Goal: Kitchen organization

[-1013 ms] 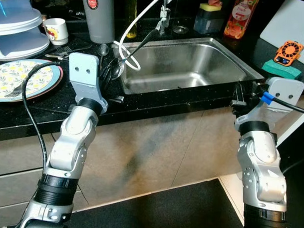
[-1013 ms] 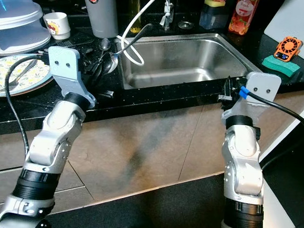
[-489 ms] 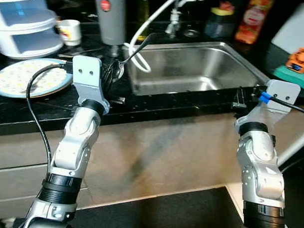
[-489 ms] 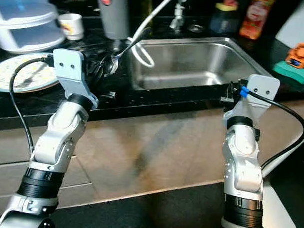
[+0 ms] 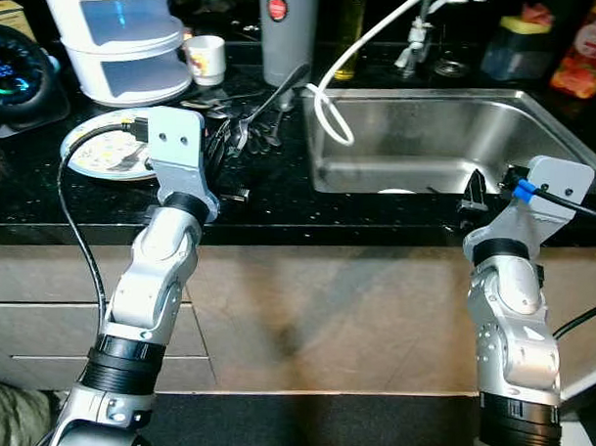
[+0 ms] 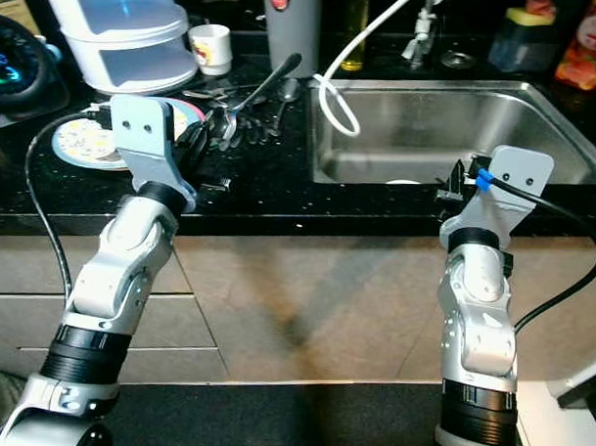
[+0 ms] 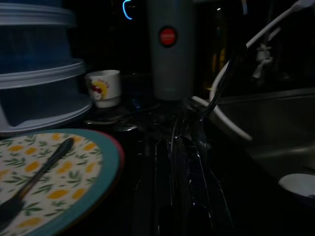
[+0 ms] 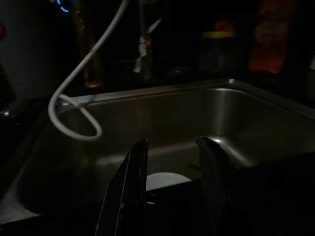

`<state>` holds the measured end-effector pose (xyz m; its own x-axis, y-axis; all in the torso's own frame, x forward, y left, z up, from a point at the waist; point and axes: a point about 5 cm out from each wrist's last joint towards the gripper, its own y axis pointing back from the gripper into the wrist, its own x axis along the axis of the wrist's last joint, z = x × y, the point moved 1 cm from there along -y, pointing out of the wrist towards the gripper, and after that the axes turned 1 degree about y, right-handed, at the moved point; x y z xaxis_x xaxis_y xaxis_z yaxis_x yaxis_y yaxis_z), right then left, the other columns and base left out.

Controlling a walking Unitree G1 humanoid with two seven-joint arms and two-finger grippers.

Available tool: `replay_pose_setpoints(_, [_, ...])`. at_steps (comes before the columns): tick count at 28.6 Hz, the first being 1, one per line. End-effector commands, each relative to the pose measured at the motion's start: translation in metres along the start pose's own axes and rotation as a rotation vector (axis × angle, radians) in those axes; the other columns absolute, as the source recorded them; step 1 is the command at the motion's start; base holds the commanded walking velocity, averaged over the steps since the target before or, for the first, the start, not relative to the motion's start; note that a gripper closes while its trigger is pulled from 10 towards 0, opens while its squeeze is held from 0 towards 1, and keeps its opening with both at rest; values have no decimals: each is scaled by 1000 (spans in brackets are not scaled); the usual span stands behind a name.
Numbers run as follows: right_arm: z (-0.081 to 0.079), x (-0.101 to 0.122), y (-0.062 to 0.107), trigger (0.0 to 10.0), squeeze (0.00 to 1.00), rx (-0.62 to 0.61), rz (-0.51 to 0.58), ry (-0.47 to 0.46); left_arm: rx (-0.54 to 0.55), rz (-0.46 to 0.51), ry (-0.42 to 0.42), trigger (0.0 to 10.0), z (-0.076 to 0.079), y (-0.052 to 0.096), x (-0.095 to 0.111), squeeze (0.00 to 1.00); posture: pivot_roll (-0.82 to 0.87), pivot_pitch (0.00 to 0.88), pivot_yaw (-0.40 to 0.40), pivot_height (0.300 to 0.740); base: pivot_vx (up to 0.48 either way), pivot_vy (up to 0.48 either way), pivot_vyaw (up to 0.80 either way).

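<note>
My left gripper (image 5: 225, 147) reaches over the black counter (image 5: 279, 198), between the flowered plate (image 5: 110, 148) and the sink (image 5: 448, 130). It is shut on a long dark-handled spoon (image 5: 275, 97). The spoon's handle (image 7: 224, 81) slants up toward the grey flask (image 5: 288, 32). A dark utensil (image 7: 37, 172) lies on the plate. My right gripper (image 5: 472, 190) hangs at the sink's front rim, open with nothing between its fingers (image 8: 130, 182). Beyond it a white round thing (image 8: 165, 179) lies on the sink floor.
More cutlery (image 5: 267, 134) lies beside the flask. A white stacked container (image 5: 123, 36), a small mug (image 5: 206, 55) and a dark dial device (image 5: 14, 76) stand at the back left. A white hose (image 5: 342, 83) loops into the sink. Bottles (image 5: 590, 42) stand at the back right.
The camera has shifted. Against the sink and flask, both arms have moved left along the counter, and the spoon has gone left with my left gripper.
</note>
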<state>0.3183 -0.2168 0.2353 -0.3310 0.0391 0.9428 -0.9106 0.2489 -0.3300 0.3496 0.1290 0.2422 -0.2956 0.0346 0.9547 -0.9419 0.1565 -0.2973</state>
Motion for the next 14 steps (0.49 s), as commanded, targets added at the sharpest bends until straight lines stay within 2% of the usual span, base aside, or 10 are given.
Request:
replay_pose_setpoints(1, [0, -5, 0, 10000, 0, -3, -24, 2, 4, 2, -3, 10000, -1, 0, -1, 0, 3, 33, 26, 740, 0, 0, 800])
replay_pose_setpoints(12, [2, -6, 2, 10000, 0, -19, -28, 0, 4, -3, -5, 10000, -1, 0, -2, 0, 2, 41, 28, 740, 0, 0, 800])
replay_pose_setpoints(14, [4, -6, 2, 10000, 0, -31, -33, -6, 2, -6, -7, 10000, -1, 0, -2, 0, 2, 42, 30, 740, 0, 0, 341])
